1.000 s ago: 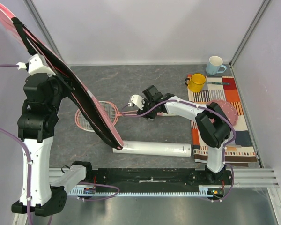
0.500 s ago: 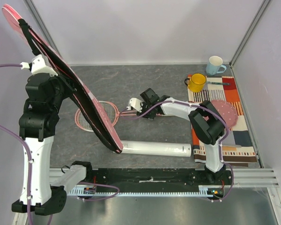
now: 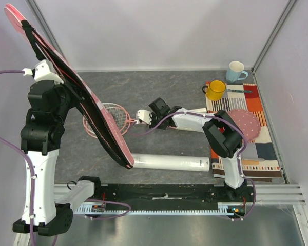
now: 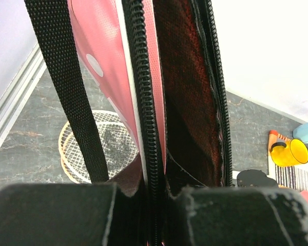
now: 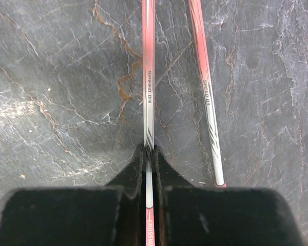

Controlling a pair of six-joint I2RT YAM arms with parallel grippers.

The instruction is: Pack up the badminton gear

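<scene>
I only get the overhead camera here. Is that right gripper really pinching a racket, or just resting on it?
Observer: Pinching. Its wrist camera shows the right gripper shut on one racket shaft marked SPEED 03.
Operator: Only one?
Observer: Yes; a second shaft lies beside it, not gripped.
Operator: And the bag?
Observer: The left gripper clamps the pink bag at its zip; it gapes open, dark lining showing.

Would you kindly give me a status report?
Left hand shut on racket bag, held up open. Right hand shut on racket shaft. Second shaft alongside.
</scene>
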